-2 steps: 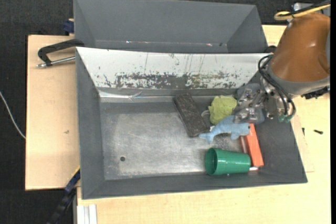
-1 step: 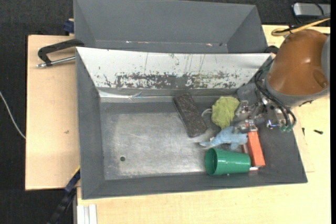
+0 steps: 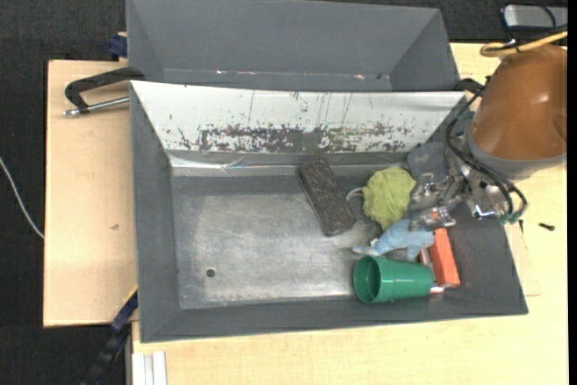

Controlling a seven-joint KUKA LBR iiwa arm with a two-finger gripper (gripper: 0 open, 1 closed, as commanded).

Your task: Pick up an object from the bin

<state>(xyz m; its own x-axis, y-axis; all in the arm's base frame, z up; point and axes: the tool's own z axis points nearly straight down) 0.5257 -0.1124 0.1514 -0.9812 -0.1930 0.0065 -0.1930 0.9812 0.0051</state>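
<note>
Green plastic cup (image 3: 392, 280) lies on its side at the bin's (image 3: 252, 248) near edge, close to the near right corner, w/ its open mouth facing the bin's left. An orange-red oblong block (image 3: 444, 257) is just beside it toward the right wall and looks to touch the cup's base end. A pale blue, floppy-looking thing (image 3: 397, 239) lies right behind the cup, touching or almost touching its upper side. Farther back is a yellow-green fuzzy lump (image 3: 389, 194), roughly round, and left of that a dark grey flat slab (image 3: 326, 198) set at an angle, its far end nr the scratched back wall. The rest of the bin floor is bare metal w/ one small dark spot (image 3: 209, 273) toward the near left corner.

Pincer (image 3: 433, 207) is down inside the bin on the right side, between the fuzzy lump and the orange-red block, over the far right end of the pale blue thing. Can't tell whether it's apart or together, or whether it touches the blue thing; metal parts and cables crowd that spot. Orange cover (image 3: 523, 117) of the arm sits above the right wall.
</note>
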